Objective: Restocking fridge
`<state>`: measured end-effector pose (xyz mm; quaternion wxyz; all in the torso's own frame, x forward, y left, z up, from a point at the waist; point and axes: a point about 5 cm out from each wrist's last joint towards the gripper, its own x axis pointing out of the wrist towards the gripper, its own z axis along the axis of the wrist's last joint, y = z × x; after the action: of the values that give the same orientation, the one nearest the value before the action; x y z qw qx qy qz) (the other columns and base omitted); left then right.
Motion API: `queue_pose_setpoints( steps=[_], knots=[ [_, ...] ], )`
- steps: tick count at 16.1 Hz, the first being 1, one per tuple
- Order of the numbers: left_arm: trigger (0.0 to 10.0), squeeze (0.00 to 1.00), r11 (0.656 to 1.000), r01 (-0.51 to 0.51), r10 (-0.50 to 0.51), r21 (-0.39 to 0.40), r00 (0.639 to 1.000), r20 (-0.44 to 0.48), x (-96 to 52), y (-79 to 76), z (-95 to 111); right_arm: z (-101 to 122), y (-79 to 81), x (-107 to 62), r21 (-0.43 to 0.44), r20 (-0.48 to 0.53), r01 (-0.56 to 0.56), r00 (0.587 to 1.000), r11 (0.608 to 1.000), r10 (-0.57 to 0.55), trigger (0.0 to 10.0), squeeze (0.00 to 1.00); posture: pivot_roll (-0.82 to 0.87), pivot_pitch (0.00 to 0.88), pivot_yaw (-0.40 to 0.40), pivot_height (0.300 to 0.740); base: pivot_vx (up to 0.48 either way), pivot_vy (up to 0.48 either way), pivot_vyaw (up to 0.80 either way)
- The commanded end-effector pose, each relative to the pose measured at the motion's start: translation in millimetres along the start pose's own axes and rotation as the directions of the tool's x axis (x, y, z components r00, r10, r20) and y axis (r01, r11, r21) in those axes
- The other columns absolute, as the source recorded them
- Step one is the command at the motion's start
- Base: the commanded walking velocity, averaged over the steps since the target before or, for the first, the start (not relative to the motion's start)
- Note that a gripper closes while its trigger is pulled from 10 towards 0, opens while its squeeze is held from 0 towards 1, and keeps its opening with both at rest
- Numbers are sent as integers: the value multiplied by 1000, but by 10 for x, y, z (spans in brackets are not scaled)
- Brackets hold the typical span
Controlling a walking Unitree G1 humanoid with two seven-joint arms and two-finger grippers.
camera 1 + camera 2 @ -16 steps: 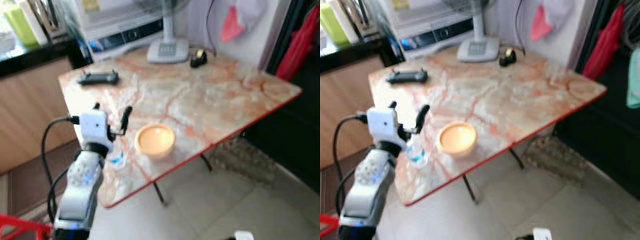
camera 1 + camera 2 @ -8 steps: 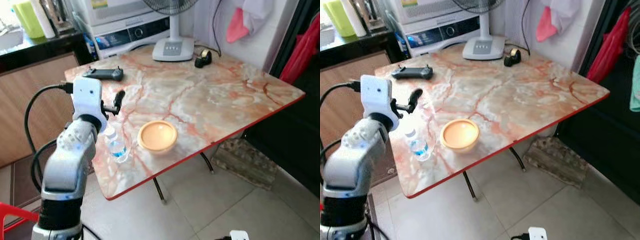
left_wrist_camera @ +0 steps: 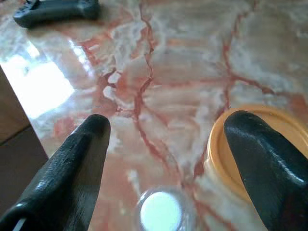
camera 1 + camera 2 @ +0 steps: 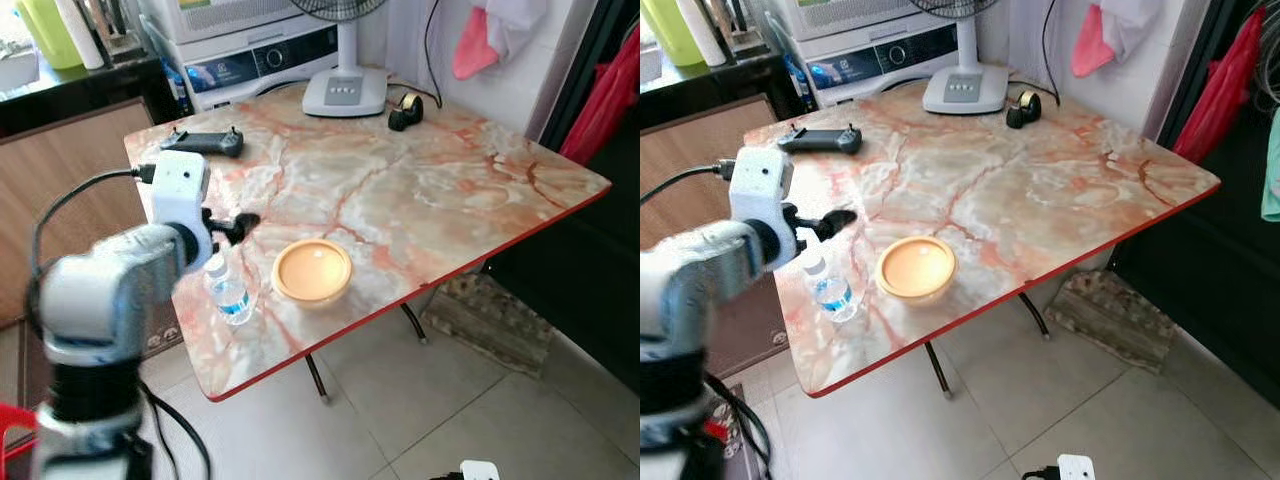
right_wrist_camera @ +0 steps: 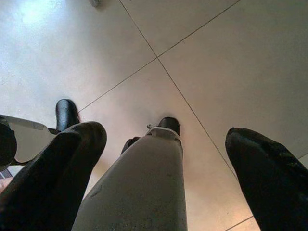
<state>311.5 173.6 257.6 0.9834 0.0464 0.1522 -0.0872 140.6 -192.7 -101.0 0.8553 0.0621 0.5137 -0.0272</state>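
Left wrist view puts us right over the water bottle (image 3: 160, 211), its white cap sitting low between the two black fingers (image 3: 72, 163), and nothing is touching it. The left gripper (image 4: 235, 222) is spread wide, holding nothing, hovering just above the cap. From the head camera the bottle stands upright near the front-left edge of the marble table (image 4: 430, 200), small, clear, blue label, with the orange bowl (image 4: 312, 270) just beside it on the robot's right. In the wrist view that bowl's rim tucks partly behind one finger, so the closing path looks tight on that side.

Out from there: a black controller (image 4: 202, 143) lies toward the back-left corner, well apart from the bottle. A fan base (image 4: 344, 92) and a tape dispenser (image 4: 405, 112) sit at the far edge. Behind the table there's a white appliance (image 4: 260, 60).

The right gripper (image 5: 163, 159) hangs idle, fingers spread wide and holding nothing, pointing down at the tiled floor (image 5: 202, 62) and the robot's own leg.

Progress? Early, by my reading. The bottle is not yet grasped, not lifted, and no fridge can be made out anywhere here. Still ahead: descend, close on the bottle, carry it off, stow it.
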Motion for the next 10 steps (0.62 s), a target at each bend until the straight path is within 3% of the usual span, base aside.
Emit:
queue_pose_setpoints(
  steps=[1, 10],
  knots=[
    [10000, 0, 999, 33, -32, 33, 999, -34, -25, -24, 10, -39, 29, 1, 16, -12, -2, 1000, 1000, 2, 10000, 0, 84, 50, 83, 740, 0, 0, 0],
    [10000, 0, 997, 70, -63, 32, 981, -185, 62, -54, -251, -64, 14, -6, 23, -14, 8, 1000, 1000, -7, 10000, 0, 55, 30, 81, 740, 0, 0, 0]
  ],
)
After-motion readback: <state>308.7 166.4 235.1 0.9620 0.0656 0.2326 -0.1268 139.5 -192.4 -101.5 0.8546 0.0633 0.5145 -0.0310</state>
